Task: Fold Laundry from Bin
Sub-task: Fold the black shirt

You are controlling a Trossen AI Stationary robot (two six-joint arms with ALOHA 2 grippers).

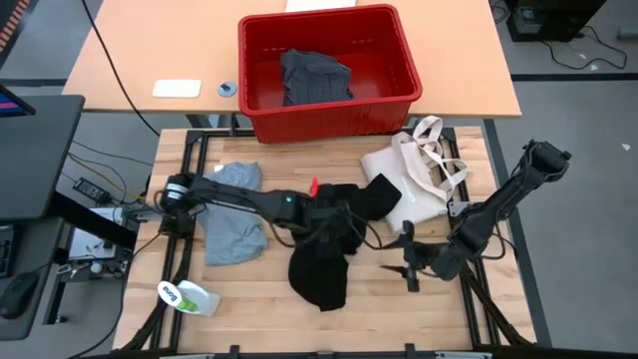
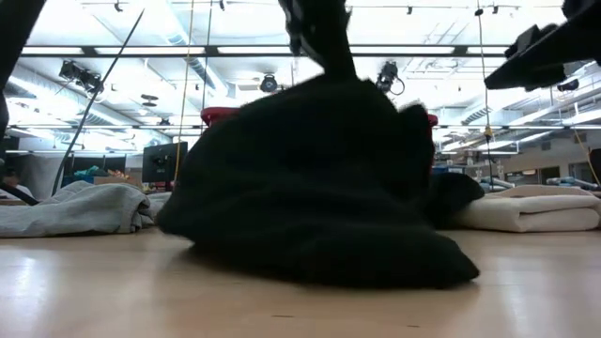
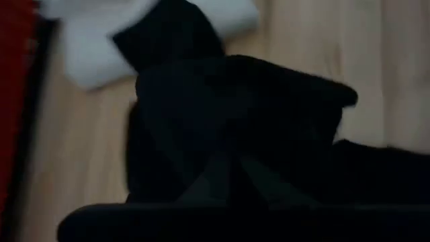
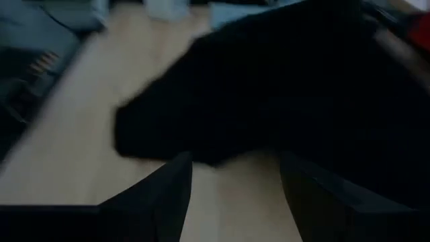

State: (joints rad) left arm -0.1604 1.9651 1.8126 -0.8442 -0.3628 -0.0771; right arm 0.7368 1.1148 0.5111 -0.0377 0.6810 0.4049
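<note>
At mid-tabletop the left pincer (image 1: 337, 221) is pinching the black garment (image 1: 324, 264), not folded yet. Just beside it, the right pincer (image 1: 410, 261) hovers spread and empty. Farther off, a grey T-shirt (image 1: 231, 214) lies roughly folded, and another dark garment (image 1: 314, 77) waits in the red bin (image 1: 399, 50).

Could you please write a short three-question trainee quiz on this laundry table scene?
1. True or false: the red bin is empty.
2. Which gripper is shut on the black garment? A) left B) right
3. What lies beside the light grey T-shirt, near the table's front edge?

Key: 1. False, a grey garment lies inside. 2. A, the left gripper; the right gripper is open. 3. A white bottle.
</note>
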